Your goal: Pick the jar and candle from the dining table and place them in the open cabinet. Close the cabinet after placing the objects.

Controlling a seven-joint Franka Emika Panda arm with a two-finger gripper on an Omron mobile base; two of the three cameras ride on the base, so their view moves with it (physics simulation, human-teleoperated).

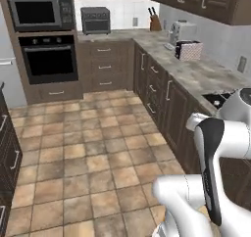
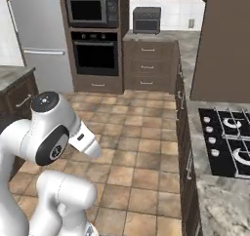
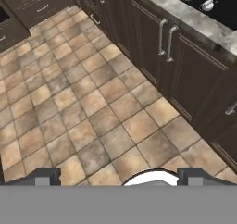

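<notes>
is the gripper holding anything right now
No, the gripper is open, its fingertips wide apart over bare floor tiles.

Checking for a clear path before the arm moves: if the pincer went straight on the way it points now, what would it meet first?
Most likely the tiled floor. The open pincer holds nothing and looks down along the tiles, with the dark lower cabinet doors off to one side. Depth is hard to judge.

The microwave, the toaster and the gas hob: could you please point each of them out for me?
microwave (image 1: 39,11), left base view, on its dark glass door.
toaster (image 1: 188,50), left base view, on its patterned side.
gas hob (image 2: 228,141), right base view, on the black top between burners.
</notes>
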